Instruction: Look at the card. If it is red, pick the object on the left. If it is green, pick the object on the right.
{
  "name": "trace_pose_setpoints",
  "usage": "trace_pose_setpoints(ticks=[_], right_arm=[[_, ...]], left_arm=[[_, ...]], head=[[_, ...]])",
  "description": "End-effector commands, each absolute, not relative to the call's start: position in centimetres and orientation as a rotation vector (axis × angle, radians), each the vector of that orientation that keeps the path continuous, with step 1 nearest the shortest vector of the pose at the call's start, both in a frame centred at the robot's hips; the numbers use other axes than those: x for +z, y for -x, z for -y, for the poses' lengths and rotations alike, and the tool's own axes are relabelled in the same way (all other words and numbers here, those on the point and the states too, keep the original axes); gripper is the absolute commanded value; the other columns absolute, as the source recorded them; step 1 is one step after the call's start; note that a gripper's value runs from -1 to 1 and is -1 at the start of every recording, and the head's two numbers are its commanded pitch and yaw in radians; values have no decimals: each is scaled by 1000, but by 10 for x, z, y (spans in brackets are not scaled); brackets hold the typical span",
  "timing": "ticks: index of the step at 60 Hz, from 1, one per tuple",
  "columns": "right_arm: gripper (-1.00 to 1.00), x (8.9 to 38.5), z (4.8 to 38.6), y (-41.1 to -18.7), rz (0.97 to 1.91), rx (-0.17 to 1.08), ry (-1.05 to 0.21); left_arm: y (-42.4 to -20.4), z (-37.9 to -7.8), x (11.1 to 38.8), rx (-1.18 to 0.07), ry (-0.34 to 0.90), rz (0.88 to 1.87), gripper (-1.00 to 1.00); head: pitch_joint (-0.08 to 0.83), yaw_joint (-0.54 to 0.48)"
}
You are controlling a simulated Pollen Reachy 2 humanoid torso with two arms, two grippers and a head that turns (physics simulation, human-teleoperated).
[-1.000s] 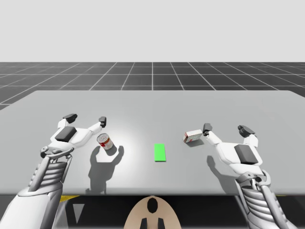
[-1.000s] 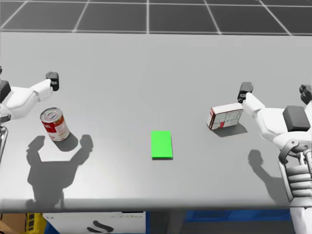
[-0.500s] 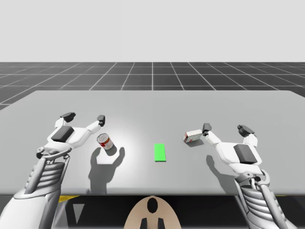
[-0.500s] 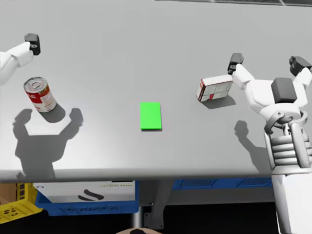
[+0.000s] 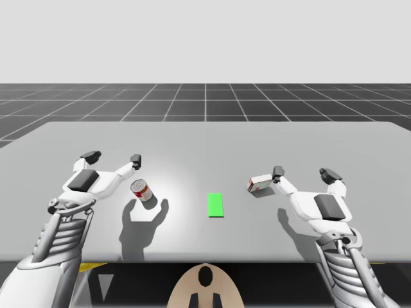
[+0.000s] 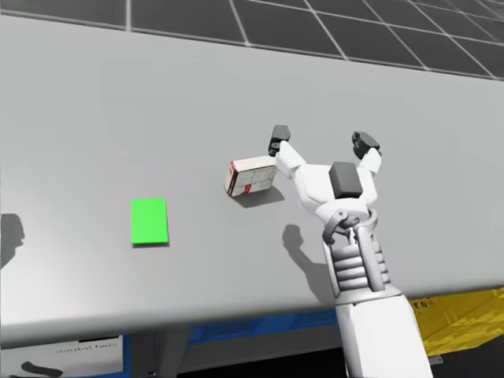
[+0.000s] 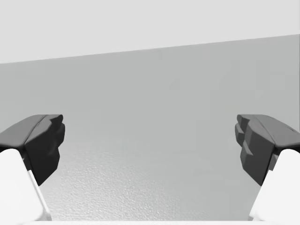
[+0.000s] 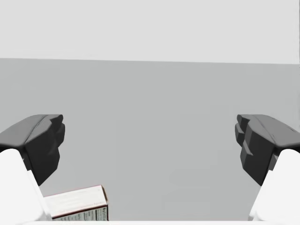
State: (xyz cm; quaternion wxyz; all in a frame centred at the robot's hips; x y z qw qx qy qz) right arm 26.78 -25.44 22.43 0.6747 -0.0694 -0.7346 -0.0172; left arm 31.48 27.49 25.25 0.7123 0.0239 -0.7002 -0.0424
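The card [image 5: 215, 205] lies flat on the counter [image 5: 205, 138], near its front edge and about midway between the two objects, and it is green. By the rule, that makes the object on the right the one to pick. That object is a white and red box [image 5: 259, 183] lying on its side to the right of the card.

My right end effector [image 5: 303, 173] is to the right of the box, still well above the counter with its fingers spread wide and nothing held. In the right wrist view the box sits close beside one finger and off to the side of the gap, not squarely between the two.

I judge the reading of the card to be done and the approach hardly begun. What is left is moving to the box, lowering, closing and lifting.

To the left of the card stands a red and white can [image 5: 141, 190]. My left end effector [image 5: 113, 157] hangs just beside it, wide open and empty.
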Motion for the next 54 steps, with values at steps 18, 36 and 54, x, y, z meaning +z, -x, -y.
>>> trace_pose_setpoints(ticks=[18,36,54], right_arm=[[-1000,213,224,-242,1601,20,115],[-1000,167,195,-224,1516,46,-42],[-1000,147,188,-253,1425,48,-68]], left_arm=[[-315,-272,247,-103,-86,1552,-1000],[-316,-273,248,-111,-97,1568,-1000],[-314,-274,250,-115,-110,1580,-1000]], head=[[661,-324],[648,-318],[645,-317]])
